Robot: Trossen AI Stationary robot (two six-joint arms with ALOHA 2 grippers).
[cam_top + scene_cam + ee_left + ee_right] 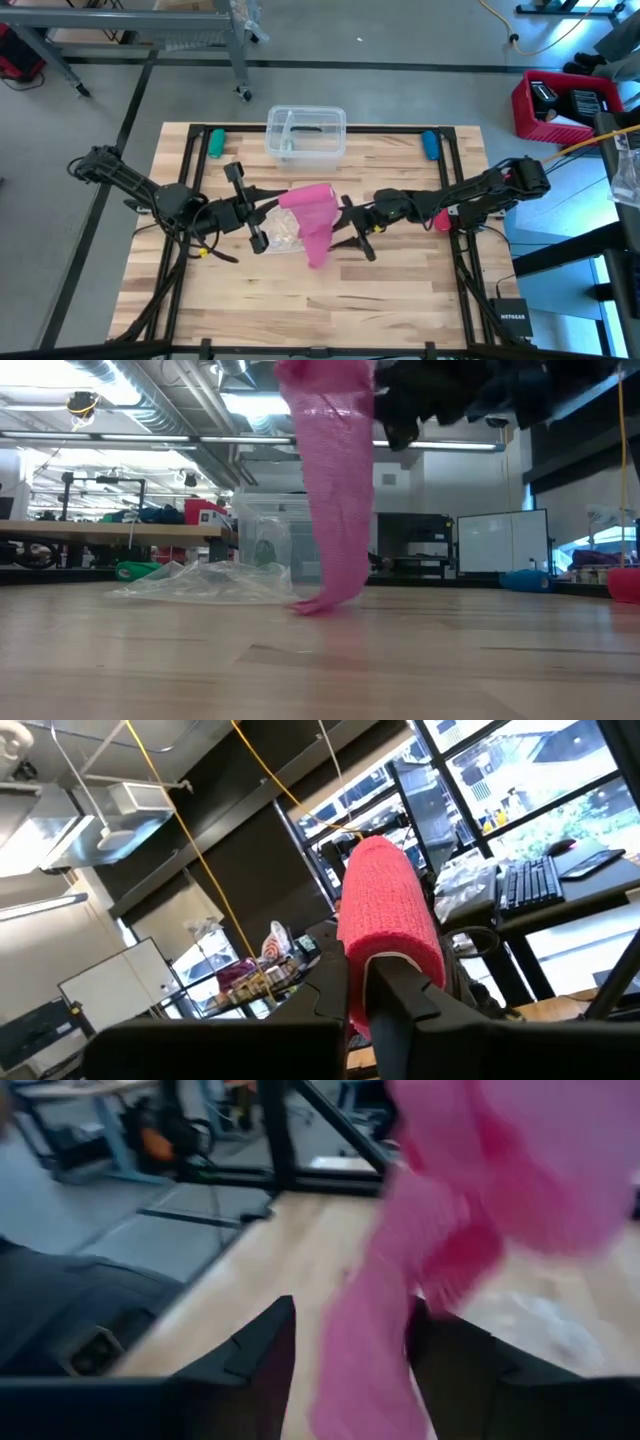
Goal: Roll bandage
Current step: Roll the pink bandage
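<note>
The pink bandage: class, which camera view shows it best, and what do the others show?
The low view: the bandage hangs full length, its tip touching the table. The high view shows it from above, between both arms. The left wrist view shows only the part in the shut left tool; the right wrist view is blurred.

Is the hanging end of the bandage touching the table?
Touching. In the low view the bandage hangs down and its bottom tip lies folded on the table, with no gap.
</note>
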